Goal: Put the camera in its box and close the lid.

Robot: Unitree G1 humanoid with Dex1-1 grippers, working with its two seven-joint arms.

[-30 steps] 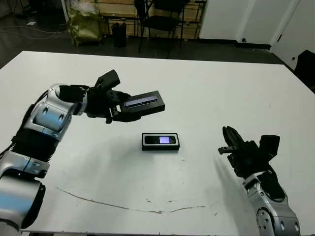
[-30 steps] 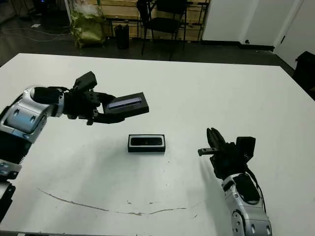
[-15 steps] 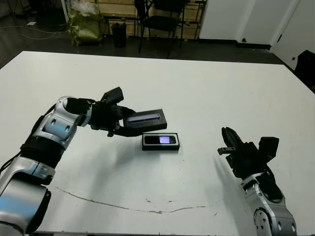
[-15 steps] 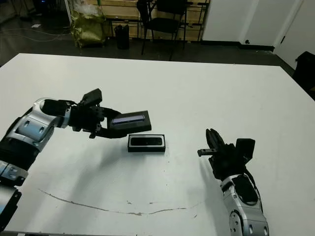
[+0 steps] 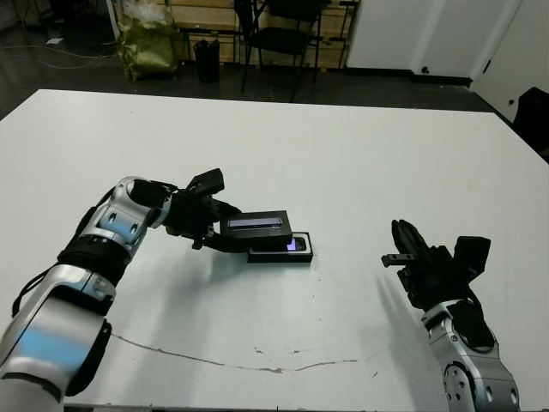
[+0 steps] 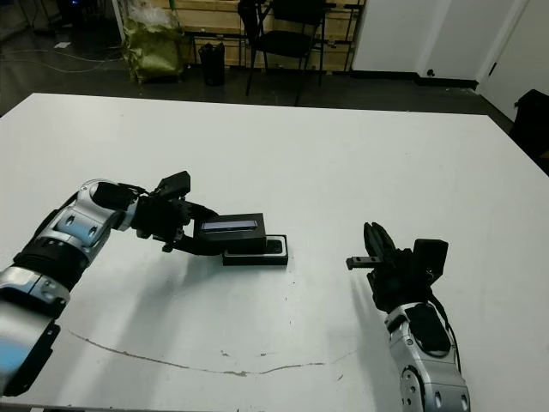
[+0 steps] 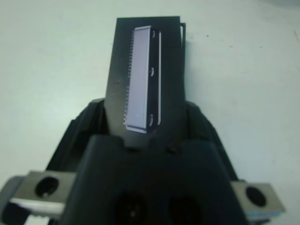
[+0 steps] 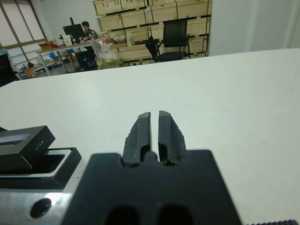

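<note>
A white table (image 5: pixel 360 154) seen from above, with a robot arm reaching in from each side. The left gripper (image 5: pixel 208 232) is clamped on one end of the lid (image 5: pixel 256 225), a black rectangular cover with a glossy bluish-grey strip along its top. The lid is held roughly level, directly over the left part of the box (image 5: pixel 292 253), which lies flat near the middle of the table. The box is a shallow black tray with a white lining; only its right end shows past the lid. From the head views it is not clear whether the lid touches the box or sits just above it; the right wrist view shows the lid (image 8: pixel 21 145) partly overlapping the tray's (image 8: pixel 51 164) left end and riding higher than its rim, not seated. The inside of the box at its exposed end shows part of the black camera, its small screen glowing bluish in the left head view. The right gripper (image 5: pixel 405 249) is well apart from the box, off to the right side of the table, holding nothing, its two black fingers (image 8: pixel 140 133) pressed together. A faint thin scuff line (image 5: pixel 214 359) runs across the table's near edge.
</note>
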